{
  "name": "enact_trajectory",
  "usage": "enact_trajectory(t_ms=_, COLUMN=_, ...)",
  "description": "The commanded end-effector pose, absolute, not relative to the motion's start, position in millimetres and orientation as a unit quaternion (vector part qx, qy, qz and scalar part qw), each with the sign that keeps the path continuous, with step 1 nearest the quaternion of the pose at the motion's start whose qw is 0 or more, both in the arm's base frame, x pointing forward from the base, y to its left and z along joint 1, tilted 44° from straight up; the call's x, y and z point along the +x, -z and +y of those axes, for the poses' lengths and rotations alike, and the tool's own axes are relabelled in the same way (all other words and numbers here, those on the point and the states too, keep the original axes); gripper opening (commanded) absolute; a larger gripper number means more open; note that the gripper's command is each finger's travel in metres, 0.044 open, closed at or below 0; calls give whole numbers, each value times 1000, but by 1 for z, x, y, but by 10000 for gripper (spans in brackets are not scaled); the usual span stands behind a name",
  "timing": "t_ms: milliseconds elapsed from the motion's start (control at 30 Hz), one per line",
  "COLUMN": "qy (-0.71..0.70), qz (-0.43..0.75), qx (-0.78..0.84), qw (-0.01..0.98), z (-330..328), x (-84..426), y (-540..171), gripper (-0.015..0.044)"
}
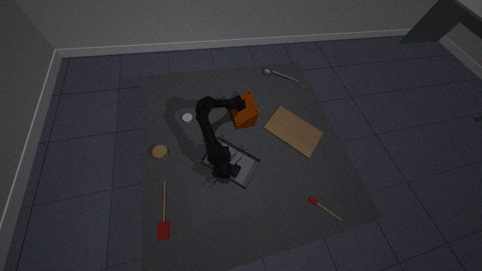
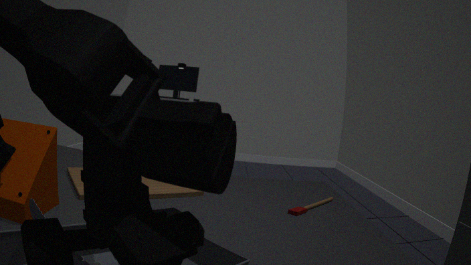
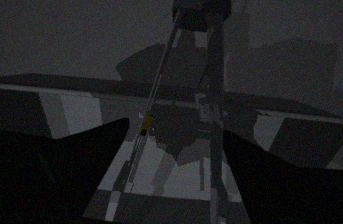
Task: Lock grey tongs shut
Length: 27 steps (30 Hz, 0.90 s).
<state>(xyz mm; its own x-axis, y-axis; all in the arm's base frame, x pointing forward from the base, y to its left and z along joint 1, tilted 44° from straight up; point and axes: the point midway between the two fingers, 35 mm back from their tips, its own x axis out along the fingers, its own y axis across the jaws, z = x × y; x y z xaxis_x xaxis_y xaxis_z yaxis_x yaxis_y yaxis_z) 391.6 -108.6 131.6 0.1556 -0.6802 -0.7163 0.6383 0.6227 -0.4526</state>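
Open gripper [image 3: 176,128] low over roasting tin [image 1: 252,172] [image 3: 287,142], spread grey tongs [image 3: 216,100] between its parted fingers, tin walls close by, orange block [image 1: 247,111] [image 2: 27,164] left of wooden board [image 1: 293,131] [image 2: 173,187]

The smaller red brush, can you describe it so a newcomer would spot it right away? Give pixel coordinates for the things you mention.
In the top view, find the wooden board [image 1: 293,131] [image 2: 173,187]. Below it lies a brush [image 1: 324,208] [image 2: 310,206] with a pale stick handle. Its red head is much smaller than that of the red-ended tool [image 1: 163,230] at lower left.
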Motion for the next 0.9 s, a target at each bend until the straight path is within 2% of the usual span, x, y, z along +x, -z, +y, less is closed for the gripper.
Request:
enact_trajectory(t_ms=0, qy=432, qz=490, qx=-23, qw=757, z=-110, x=391, y=-126, gripper=440)
enact_trajectory(t_ms=33, qy=432, qz=490, qx=-23, qw=757, z=-110, x=391, y=-126, gripper=440)
enact_trajectory(t_ms=133, qy=434, qz=484, qx=-22, qw=760, z=-109, x=391, y=-131, gripper=361)
enact_trajectory(t_ms=867, qy=434, qz=484, qx=-22, qw=760, z=-109, x=391, y=-131, gripper=215)
